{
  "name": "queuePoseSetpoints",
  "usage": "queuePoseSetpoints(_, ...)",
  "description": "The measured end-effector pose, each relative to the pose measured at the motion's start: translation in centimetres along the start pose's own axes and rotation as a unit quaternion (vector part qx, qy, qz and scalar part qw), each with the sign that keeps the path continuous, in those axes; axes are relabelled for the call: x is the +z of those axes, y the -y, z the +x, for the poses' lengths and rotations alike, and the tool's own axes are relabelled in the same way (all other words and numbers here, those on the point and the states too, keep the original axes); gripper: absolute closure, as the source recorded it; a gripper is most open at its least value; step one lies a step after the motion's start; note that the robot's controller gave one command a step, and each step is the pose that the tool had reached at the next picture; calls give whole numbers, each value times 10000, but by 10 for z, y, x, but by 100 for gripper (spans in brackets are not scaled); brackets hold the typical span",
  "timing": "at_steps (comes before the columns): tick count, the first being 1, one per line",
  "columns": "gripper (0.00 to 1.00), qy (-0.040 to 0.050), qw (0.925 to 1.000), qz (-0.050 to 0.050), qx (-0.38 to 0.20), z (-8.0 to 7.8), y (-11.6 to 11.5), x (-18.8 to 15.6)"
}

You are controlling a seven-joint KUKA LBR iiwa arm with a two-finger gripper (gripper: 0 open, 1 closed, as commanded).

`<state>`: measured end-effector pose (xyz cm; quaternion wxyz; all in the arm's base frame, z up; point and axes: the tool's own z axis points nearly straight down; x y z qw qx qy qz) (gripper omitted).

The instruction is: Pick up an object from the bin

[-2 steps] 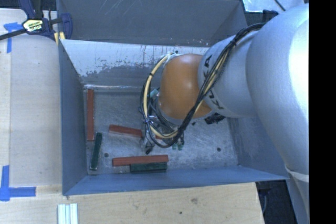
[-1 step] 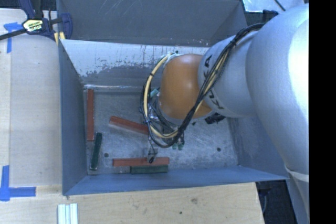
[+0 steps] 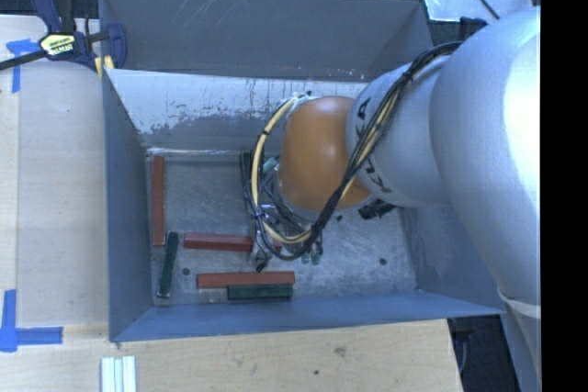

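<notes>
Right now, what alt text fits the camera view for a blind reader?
A robot arm reaches from the right into a grey metal bin, its end effector low beside three red-brown bars and two dark green bars.

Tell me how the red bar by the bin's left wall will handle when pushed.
The red bar looks straight and flat-sided: probably stiff, sliding rather than rolling. Lying flat beside the bin wall, it may wedge there if pushed leftward.
</notes>
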<state>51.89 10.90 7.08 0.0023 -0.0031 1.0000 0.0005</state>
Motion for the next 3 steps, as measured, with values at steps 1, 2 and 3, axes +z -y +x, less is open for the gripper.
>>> queuePoseSetpoints(1, 100, 37, 10000, -2, 16, -13, 15, -123)
queuePoseSetpoints(2, 100, 47, 9997, -11, -250, -67, -30, -234)
queuePoseSetpoints(3, 100, -20, 9917, 3, -1283, -62, -15, -202)
